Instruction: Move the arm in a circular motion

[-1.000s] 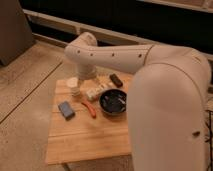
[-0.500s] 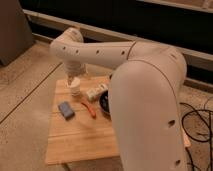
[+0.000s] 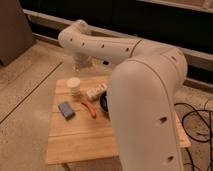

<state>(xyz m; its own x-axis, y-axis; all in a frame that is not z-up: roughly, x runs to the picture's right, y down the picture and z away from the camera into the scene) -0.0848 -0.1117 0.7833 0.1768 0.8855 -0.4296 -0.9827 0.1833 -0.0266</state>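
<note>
Tool hangs beneath the far elbow of the cream-white tubular robot arm, which fills the right foreground; wide or narrow, I cannot tell. It sits over the back edge of the pale wooden worktop, seemingly mid-circle. Next move: sweep the arc round, clear of the white cylindrical cup.

A wooden desk, lower centre, carries a cream cylinder, blue block, orange tool and white box; the hand shows just above its upper-left edge.
</note>
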